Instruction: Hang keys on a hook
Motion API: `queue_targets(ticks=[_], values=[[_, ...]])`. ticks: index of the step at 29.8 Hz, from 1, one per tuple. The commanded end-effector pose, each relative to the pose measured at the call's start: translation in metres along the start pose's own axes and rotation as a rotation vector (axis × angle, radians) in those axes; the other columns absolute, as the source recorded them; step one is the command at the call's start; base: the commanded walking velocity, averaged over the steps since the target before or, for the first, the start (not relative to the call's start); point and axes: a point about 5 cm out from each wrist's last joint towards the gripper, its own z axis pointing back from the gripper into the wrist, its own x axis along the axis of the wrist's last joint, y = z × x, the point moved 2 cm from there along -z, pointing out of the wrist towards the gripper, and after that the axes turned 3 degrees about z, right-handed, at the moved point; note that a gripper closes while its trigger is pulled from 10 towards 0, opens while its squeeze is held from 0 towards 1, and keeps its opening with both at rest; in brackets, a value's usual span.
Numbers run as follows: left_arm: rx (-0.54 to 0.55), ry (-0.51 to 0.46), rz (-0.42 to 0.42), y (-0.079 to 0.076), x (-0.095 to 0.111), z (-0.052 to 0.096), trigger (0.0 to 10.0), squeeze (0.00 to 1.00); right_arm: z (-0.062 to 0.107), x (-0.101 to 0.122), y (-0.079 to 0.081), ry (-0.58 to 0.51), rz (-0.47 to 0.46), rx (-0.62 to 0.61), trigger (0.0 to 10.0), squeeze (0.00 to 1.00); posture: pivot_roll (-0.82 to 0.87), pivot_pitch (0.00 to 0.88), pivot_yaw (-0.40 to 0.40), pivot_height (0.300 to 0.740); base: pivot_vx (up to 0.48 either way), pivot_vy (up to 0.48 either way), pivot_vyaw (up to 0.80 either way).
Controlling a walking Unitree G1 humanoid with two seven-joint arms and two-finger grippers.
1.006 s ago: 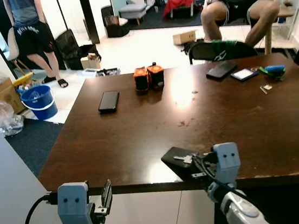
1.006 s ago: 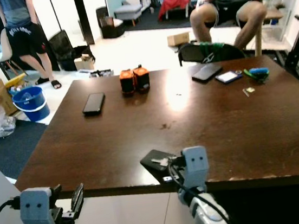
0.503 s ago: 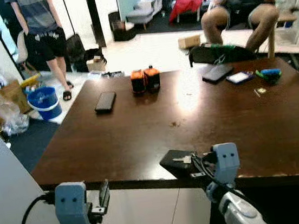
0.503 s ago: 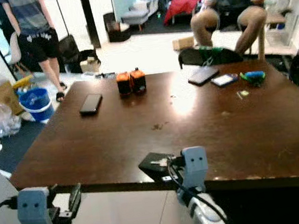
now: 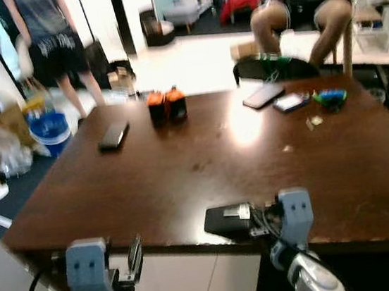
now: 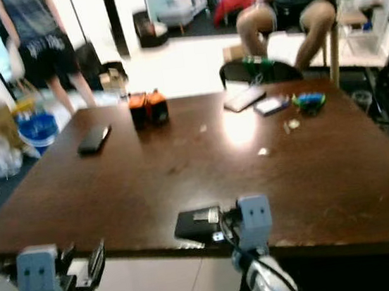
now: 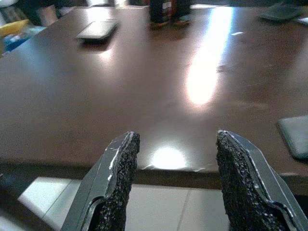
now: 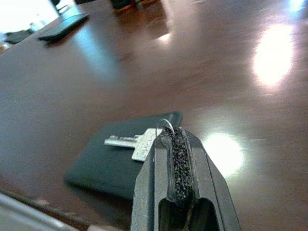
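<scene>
dark brown wood, glossy and catching a bright patch of light, makes up the table (image 5: pixel 183 168) that spreads out before the robot. the right gripper (image 8: pixel 174 144) is held low at the table's near edge, its silver arm rising from below, and its two black fingers are pressed flat together on the ring of the keys (image 8: pixel 131 141). the silver key blade sticks out past the fingertips and lies over a black pouch (image 5: pixel 225 220) that hangs from the key ring above the table. the left gripper (image 7: pixel 175 180) hangs in front of the near edge and above the height of the tabletop, well apart from the pouch; its rough black fingers (image 7: pixel 118 175) stand wide apart with nothing between them, pointing across the table. farther back on the table lie a black phone (image 5: pixel 113 135) towards the left, two orange and black blocks (image 5: pixel 165 106) standing side by side, a dark tablet (image 5: pixel 264 94), a small card-like thing (image 5: pixel 290 101) just beside it, and a blue and green item (image 5: pixel 330 96) near the far right. beyond the table a person (image 5: pixel 308 0) sits with bare knees bent, and another person (image 5: pixel 50 35) stands at the left near a blue bucket (image 5: pixel 49 126). the head views are somewhat blurred.
</scene>
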Motion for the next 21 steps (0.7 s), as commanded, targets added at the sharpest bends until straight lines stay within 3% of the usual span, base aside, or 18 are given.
queue_targets(ticks=[1, 3, 19, 21], values=[[0.021, 0.006, -0.005, 0.0082, -0.0002, 0.0027, 10.0, 0.00, 0.0003, -0.0049, 0.0078, 0.017, -0.014, 0.016, 10.0, 0.00, -0.16, 0.014, 0.141, 0.740, 0.000, 0.480, 0.00], [0.018, -0.002, -0.008, 0.0081, 0.0007, 0.0026, 10.0, 0.00, 0.0004, -0.0049, 0.0080, 0.017, -0.015, 0.016, 10.0, 0.00, -0.16, 0.014, 0.141, 0.740, 0.000, 0.379, 0.00], [0.033, 0.002, -0.040, 0.0114, -0.0004, 0.0038, 10.0, 0.00, 0.0004, -0.0050, 0.0062, 0.019, -0.019, 0.001, 10.0, 0.00, -0.16, 0.018, 0.144, 0.740, 0.000, 0.000, 0.00], [0.039, 0.006, -0.043, 0.0123, -0.0009, 0.0040, 10.0, 0.00, -0.0004, -0.0037, 0.0063, 0.017, 0.015, 0.002, 10.0, 0.00, -0.16, 0.023, 0.145, 0.740, 0.000, 0.000, 0.00]])
